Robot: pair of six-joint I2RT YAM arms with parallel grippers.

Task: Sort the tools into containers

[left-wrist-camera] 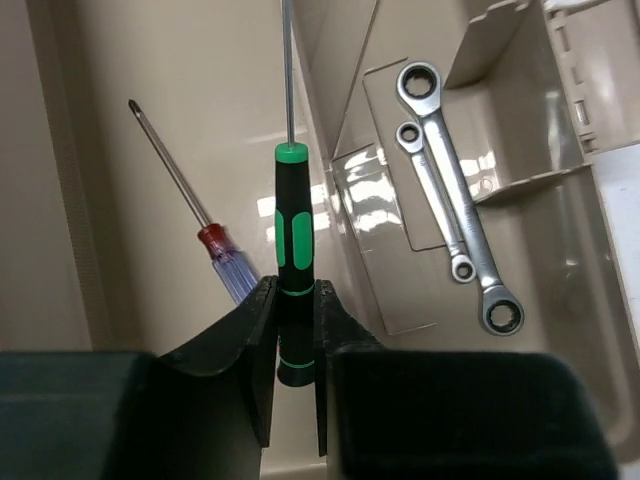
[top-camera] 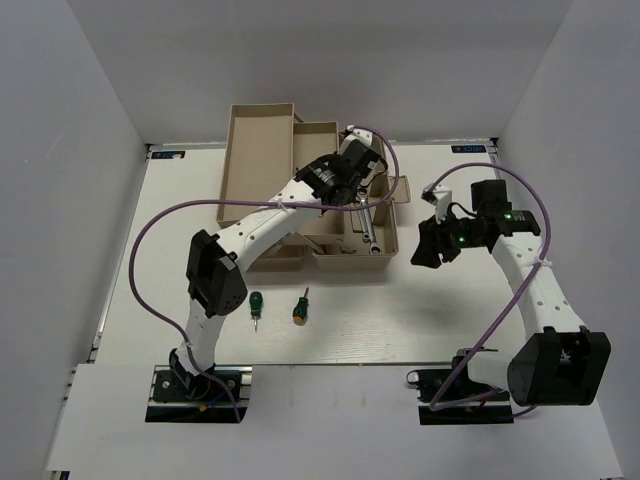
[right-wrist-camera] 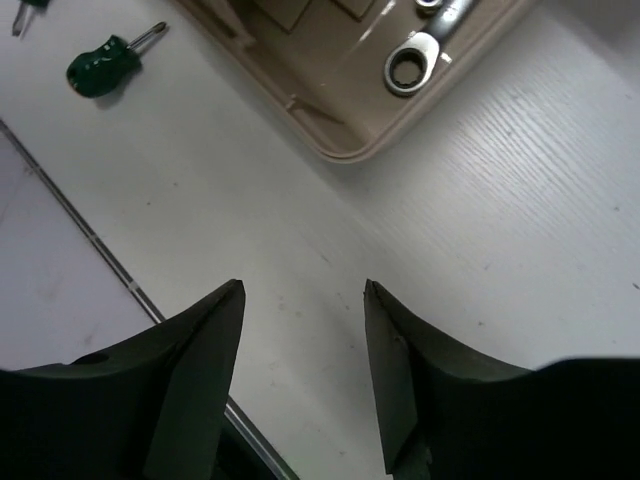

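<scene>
I've got left claw (left-wrist-camera: 296, 291) clamped on black screwdriver (left-wrist-camera: 294, 230) over tray (left-wrist-camera: 200, 80) by red screwdriver (left-wrist-camera: 216, 251), probably pairing kinds; right claw (right-wrist-camera: 303, 290) apart, empty.

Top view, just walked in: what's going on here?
The left gripper is shut on the black precision screwdriver, holding it over a beige tray where the red precision screwdriver lies. Both wrenches lie in the tub next to it. The right gripper is open and empty above the table beside the tub. Two green-handled screwdrivers lie on the table, not yet sorted.
</scene>
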